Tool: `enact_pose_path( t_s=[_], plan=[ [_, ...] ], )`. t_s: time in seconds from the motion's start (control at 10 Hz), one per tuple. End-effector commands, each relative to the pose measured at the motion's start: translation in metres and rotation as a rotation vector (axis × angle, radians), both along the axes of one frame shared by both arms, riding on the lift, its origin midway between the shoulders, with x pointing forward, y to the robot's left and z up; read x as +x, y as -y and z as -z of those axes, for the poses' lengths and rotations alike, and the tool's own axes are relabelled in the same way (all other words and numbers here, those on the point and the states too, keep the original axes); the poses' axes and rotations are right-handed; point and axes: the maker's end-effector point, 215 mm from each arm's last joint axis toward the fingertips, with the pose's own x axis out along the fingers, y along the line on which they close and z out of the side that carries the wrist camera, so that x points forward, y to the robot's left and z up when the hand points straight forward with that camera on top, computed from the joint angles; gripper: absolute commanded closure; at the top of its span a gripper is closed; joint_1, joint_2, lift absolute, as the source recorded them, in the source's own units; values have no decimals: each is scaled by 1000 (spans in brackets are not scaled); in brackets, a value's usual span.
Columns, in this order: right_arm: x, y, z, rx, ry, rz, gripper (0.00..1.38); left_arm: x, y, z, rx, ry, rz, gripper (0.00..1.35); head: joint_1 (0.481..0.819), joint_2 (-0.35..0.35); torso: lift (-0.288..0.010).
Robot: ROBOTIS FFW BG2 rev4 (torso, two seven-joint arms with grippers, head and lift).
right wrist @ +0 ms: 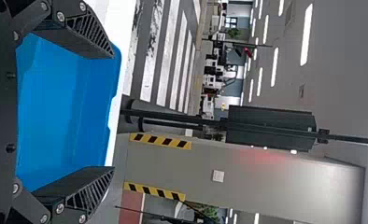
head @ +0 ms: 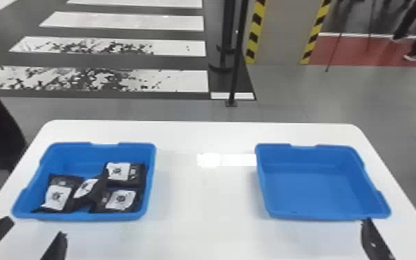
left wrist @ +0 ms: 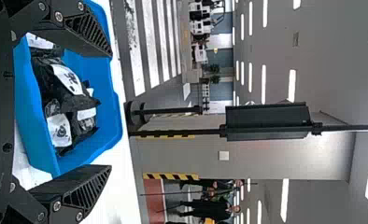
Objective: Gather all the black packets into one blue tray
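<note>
Four black packets (head: 57, 197) w/ white labels lie in L blue tray (head: 76, 159): one at its left side, one tilted mid-tray against its neighbors, two at its right side, one behind the other. R blue tray (head: 314, 190) sits well apart, to the right of L blue tray, bare bottom showing.

L gripper (head: 36, 227) is on the near side of L blue tray, fingers wide apart; L wrist view has L gripper (left wrist: 110, 110) w/ that tray and packets beyond its spread fingers. R gripper (head: 395, 217) is far right of L blue tray, by R blue tray's near right corner — fingers wide too; can't tell if one touches the rim.

White table (head: 204, 207) w/ rounded corners is under L blue tray, bright glare to the tray's right. Behind L blue tray, past the table edge: white crosswalk stripes (head: 141, 81) on dark floor. Behind & right of it: black pole (head: 237, 62), then grey pillar (head: 281, 34) w/ yellow-black hazard tape (head: 255, 31), then red floor strip (head: 352, 52).
</note>
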Motion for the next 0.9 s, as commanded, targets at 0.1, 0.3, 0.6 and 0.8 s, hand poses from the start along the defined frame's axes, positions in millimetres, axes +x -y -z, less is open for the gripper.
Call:
enact_pose_path(
  t_s=[0.1,0.3,0.6,0.8],
  plan=[
    [0,0,0,1,0,2,176,0,-1,-1,2,2,-2,190,695,-49,-110],
    [0,-1,-1,1,1,0,176,0,-1,0,3,-1,-3,190,695,-47,-110],
    [0,-1,-1,1,2,1,177,1,-2,0,5,1,-4,190,695,-45,-110],
    [1,-1,-2,1,4,1,176,1,-2,0,7,1,-5,190,695,-45,-110]
  ],
)
